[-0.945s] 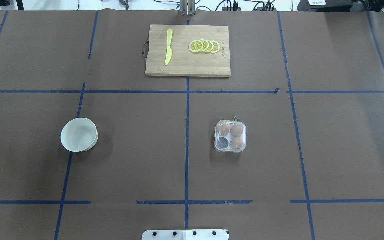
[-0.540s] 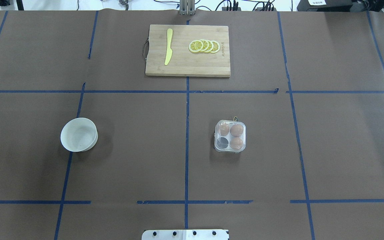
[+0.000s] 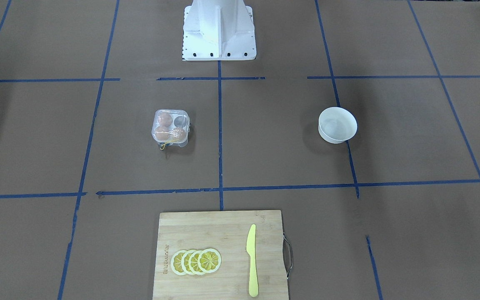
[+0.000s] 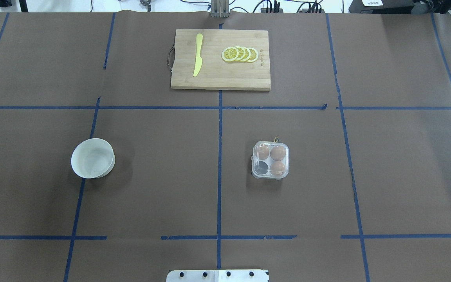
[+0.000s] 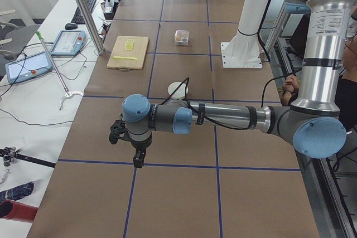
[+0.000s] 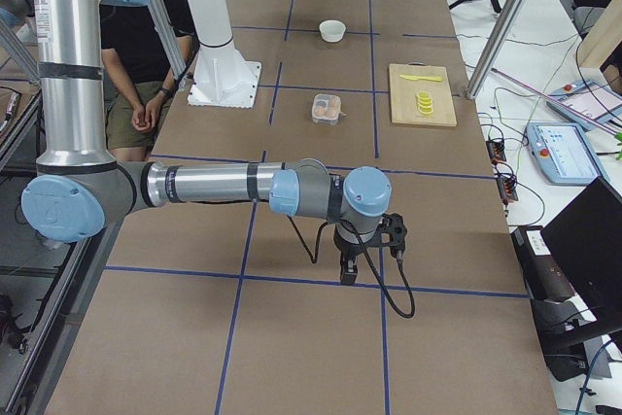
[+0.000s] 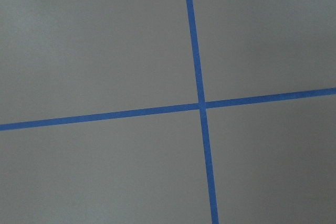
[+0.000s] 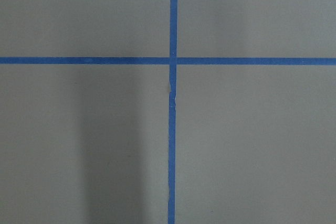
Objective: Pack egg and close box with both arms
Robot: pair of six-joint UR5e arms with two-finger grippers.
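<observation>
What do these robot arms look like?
The left arm and right arm are silver-grey tubes with light-blue round joint caps and a small printed label on the upright segment. Black cables loop near each wrist, above the black left gripper and right gripper.

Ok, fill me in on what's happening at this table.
Nothing is being handled. The left pincer and the right pincer hang over bare brown table near its ends, away from everything; whether they are open is unclear. The small clear-plastic egg box sits with three brown eggs inside and one cell empty. The round white bowl looks empty. The yellow lemon slices and yellow knife lie on the wooden cutting board.
</observation>
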